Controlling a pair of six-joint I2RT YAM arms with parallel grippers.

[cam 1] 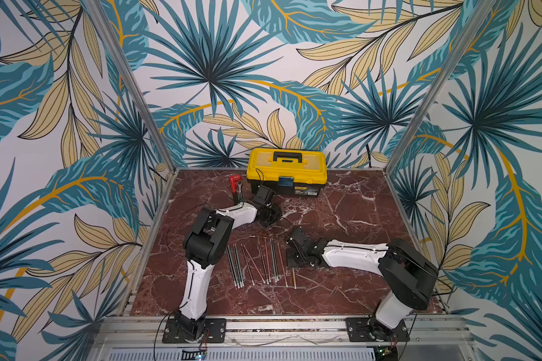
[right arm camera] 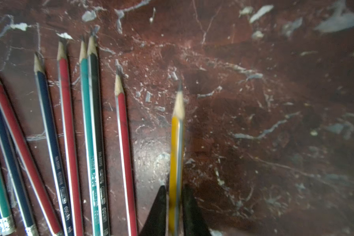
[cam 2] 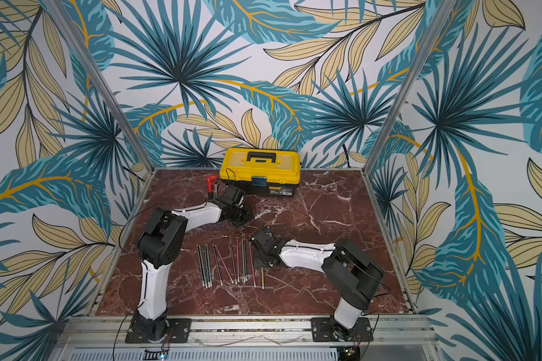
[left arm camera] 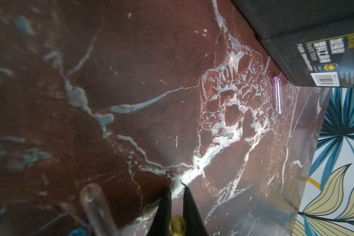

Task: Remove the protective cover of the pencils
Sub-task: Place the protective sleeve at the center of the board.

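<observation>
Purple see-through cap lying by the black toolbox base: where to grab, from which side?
Pinch the small translucent purple cap across its middle, coming straight down. It is a short round tube lying flat on the red marble tabletop, both long sides free. One end sits close to the black toolbox base, so an end-on approach there looks blocked.

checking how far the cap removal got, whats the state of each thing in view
pencils, lying flat in a row, visible tips bare
right gripper, astride the yellow pencil, grip unclear
yellow pencil, tip bare
left gripper, slightly open
purple-tinted cap, off, lying by the toolbox
clear cap, off, blurred, near the left gripper
toolbox, lid closed
</observation>
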